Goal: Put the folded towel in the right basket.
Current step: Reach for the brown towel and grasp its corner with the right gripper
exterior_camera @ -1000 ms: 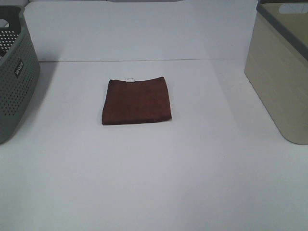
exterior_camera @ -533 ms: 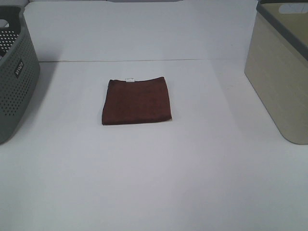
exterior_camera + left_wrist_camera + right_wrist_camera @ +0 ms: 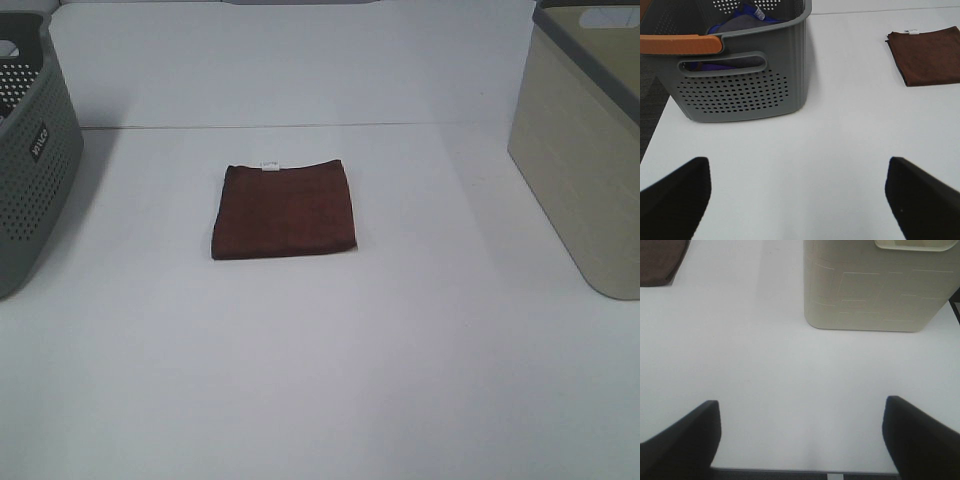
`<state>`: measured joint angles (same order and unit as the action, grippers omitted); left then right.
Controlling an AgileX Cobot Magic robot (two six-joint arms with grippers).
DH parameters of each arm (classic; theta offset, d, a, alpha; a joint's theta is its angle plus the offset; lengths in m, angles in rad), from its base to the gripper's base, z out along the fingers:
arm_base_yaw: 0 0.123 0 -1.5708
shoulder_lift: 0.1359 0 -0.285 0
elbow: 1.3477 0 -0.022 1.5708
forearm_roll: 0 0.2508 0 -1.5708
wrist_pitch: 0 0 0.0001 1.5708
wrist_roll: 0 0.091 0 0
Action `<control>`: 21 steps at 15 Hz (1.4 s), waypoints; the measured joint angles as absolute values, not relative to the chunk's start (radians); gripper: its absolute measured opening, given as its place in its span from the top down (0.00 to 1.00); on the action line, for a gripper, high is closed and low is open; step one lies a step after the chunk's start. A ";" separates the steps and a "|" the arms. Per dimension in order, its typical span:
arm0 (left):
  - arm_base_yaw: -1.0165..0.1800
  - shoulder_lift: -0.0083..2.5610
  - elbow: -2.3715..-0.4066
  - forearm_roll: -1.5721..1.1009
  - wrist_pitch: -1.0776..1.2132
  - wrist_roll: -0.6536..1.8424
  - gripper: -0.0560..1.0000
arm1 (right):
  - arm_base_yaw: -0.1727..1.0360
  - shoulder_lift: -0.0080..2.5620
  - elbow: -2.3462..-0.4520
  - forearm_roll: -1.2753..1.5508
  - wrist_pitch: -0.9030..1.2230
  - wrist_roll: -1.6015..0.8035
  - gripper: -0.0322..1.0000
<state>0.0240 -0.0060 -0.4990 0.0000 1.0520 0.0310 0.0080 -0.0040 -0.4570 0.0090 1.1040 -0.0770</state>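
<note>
On white table (image 3: 320, 380), folded towel (image 3: 284, 210) flat, left end effector (image 3: 796, 172) and right end effector (image 3: 801, 407) wide, empty.

Probably a lab bench: plain white table (image 3: 320, 380), grey basket (image 3: 35, 190) and beige basket (image 3: 580, 180).

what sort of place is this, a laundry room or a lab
Most likely a robot test bench staged for laundry sorting, not a home: a plain white table, one folded brown towel at its middle, and a grey perforated basket and a beige basket at either side.
</note>
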 joint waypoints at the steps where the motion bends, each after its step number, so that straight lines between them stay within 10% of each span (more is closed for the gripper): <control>1: 0.024 -0.006 -0.499 0.000 1.052 0.031 0.11 | 0.008 -0.004 -0.457 0.009 1.104 -0.077 0.15; 21: 0.024 -0.006 -0.499 0.000 1.052 0.031 0.11 | 0.008 0.955 -1.010 0.344 1.078 -0.130 0.25</control>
